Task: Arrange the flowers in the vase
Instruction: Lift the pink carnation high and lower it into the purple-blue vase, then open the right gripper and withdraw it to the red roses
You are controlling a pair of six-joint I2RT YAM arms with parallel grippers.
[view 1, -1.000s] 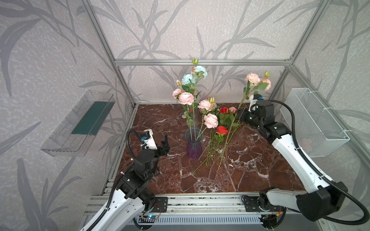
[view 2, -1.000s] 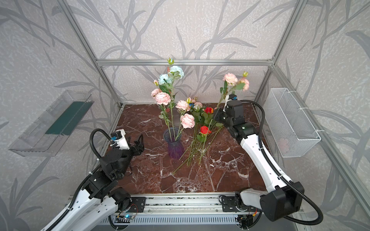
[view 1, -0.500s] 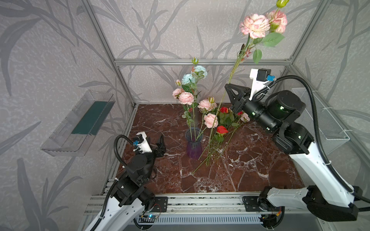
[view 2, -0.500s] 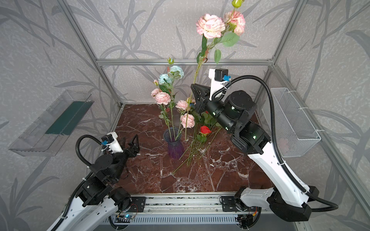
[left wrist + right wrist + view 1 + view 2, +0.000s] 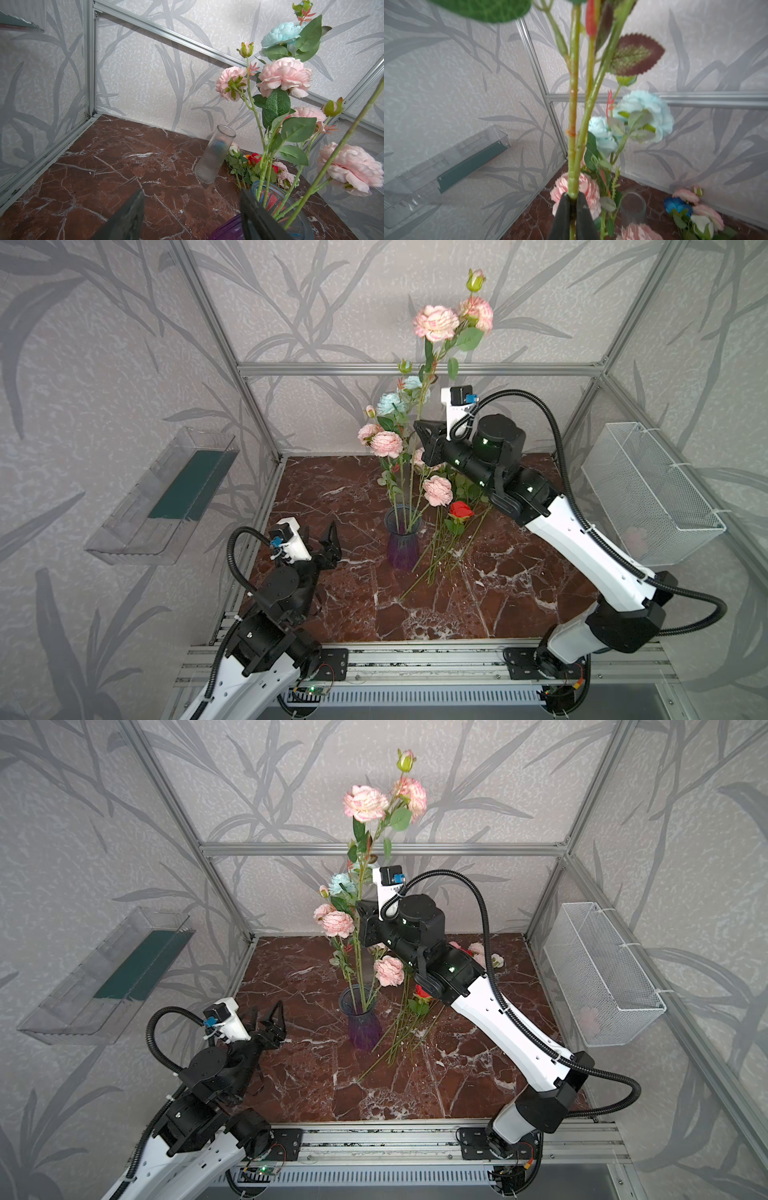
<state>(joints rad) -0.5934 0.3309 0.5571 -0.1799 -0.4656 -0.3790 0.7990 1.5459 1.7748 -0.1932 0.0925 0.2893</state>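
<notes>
Left wrist view: left gripper [image 5: 191, 192] is hovering high over the marble floor [image 5: 104, 166], jaws standing wide apart and holding nothing, just beside the purple vase [image 5: 402, 549]. The vase is carrying pink and pale teal flowers [image 5: 386, 443]. Right gripper [image 5: 571, 199] is pinching the pink peony stem [image 5: 574, 108] tight and upright, its lower end dipping into the vase mouth. Loose flowers [image 5: 460, 510] are lying right of the vase. A clear ribbed vase [image 5: 214, 155] is standing further back.

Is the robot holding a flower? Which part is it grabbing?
The right gripper pinches the tall pink flower around the middle of its green stem. The left gripper is open and holds nothing.
</notes>
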